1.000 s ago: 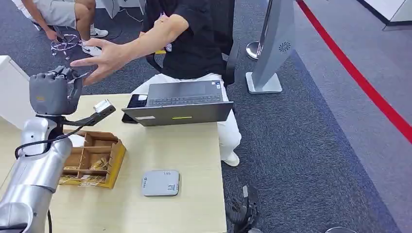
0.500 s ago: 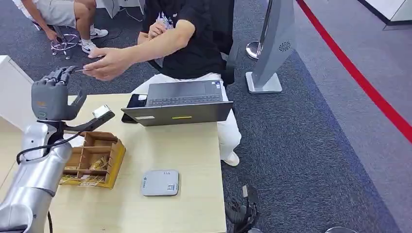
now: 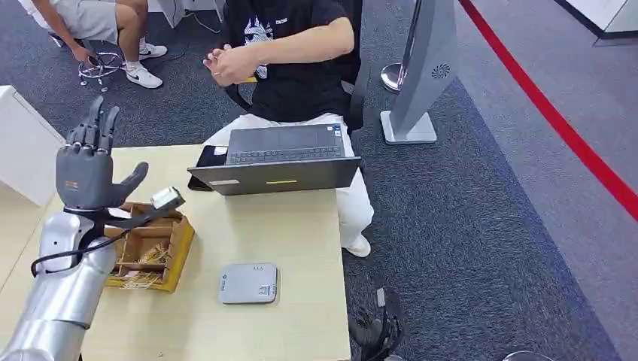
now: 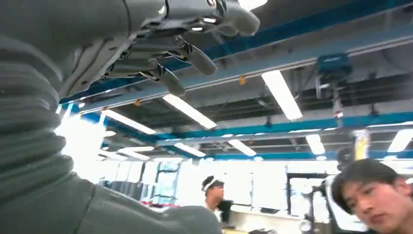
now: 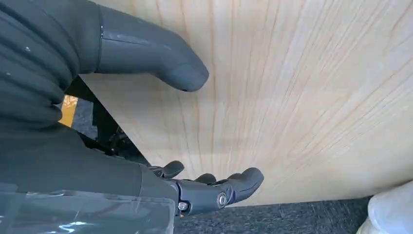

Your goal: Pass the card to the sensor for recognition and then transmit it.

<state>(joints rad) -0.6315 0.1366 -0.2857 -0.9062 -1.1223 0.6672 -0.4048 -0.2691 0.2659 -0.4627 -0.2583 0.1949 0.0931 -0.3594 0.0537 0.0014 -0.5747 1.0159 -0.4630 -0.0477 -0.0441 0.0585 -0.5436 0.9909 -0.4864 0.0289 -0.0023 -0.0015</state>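
Head view shows our left hand point(image 3: 84, 174) now raised with fingers spread and holding nothing. The person's hand point(image 3: 228, 65), which reached to it a moment ago, has drawn back well beyond it, likely with the card, which we cannot make out.

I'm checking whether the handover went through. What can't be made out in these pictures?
- Card: none plain between the person's hands, too small in the head view.
- Box contents: partly behind the left hand and its arm.
- Phone: partly hidden by the laptop.
- Sensor markings: too small.
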